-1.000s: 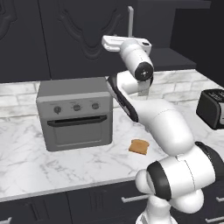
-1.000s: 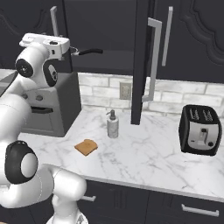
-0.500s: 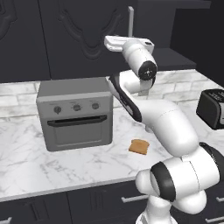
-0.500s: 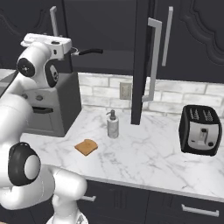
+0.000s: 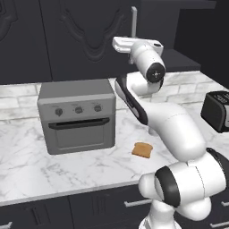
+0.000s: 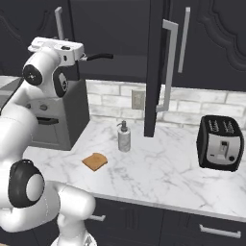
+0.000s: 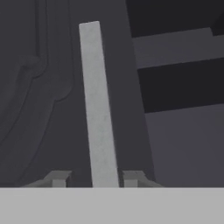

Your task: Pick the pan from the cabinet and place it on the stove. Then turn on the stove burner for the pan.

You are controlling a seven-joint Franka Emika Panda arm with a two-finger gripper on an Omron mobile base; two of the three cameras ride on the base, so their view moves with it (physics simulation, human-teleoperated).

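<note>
The jaws have narrowed about the left cabinet (image 5: 89,40) door's bar handle (image 7: 98,109), fingertips (image 7: 59,178) just beside it but not visibly clamped, so the door comes open next; the pan's handle (image 6: 98,56) shows inside the right-hand opening.

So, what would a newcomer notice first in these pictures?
The white arm's gripper reaches up to the near-black carved wall cabinet, its fingertips on either side of a long silver bar handle. Below, a boxy grey toaster oven stands on the white marble counter.
</note>
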